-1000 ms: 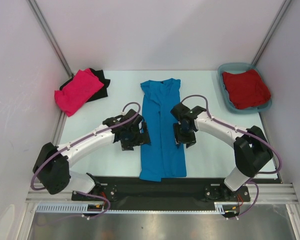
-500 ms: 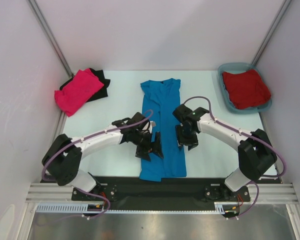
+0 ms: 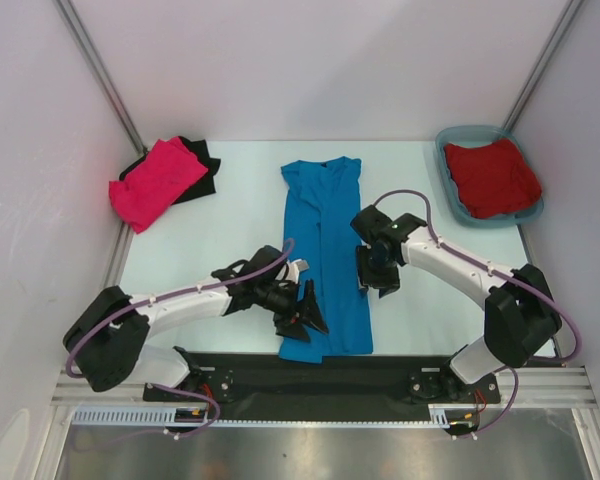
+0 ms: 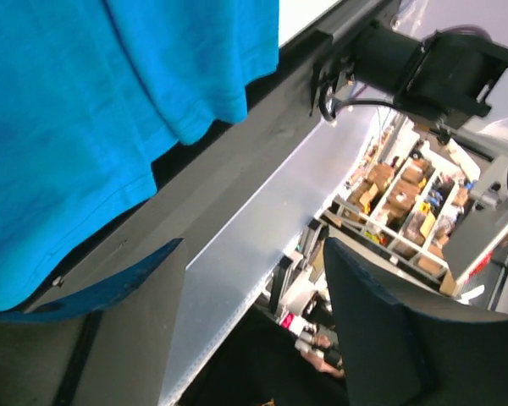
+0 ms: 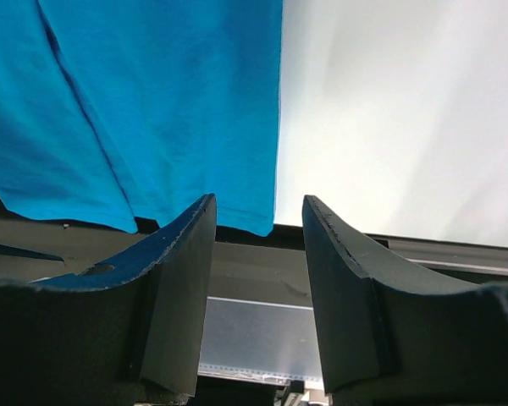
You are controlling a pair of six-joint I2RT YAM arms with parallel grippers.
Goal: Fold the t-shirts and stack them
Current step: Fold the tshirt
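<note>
A bright blue t-shirt (image 3: 325, 250), folded into a long strip, lies down the middle of the table; it also fills the upper left of both wrist views (image 4: 93, 110) (image 5: 152, 93). My left gripper (image 3: 305, 318) hovers open over its near left corner, nothing between the jaws (image 4: 254, 254). At the strip's right edge, near its hem, my right gripper (image 3: 373, 280) is open and empty (image 5: 258, 207). A hot pink t-shirt (image 3: 158, 182) lies on a black t-shirt (image 3: 202, 168) at the back left. The dark red t-shirt (image 3: 492, 176) sits in the tub.
The teal plastic tub (image 3: 456, 206) stands at the back right corner. A black mounting strip (image 3: 380, 375) runs along the table's near edge, with the blue hem hanging slightly over it. White walls and slanted metal posts (image 3: 100, 75) enclose the sides.
My left arm has swung from the shirt's left edge toward the near edge, onto the lower left corner, and its jaws have narrowed somewhat. The right gripper has barely moved.
</note>
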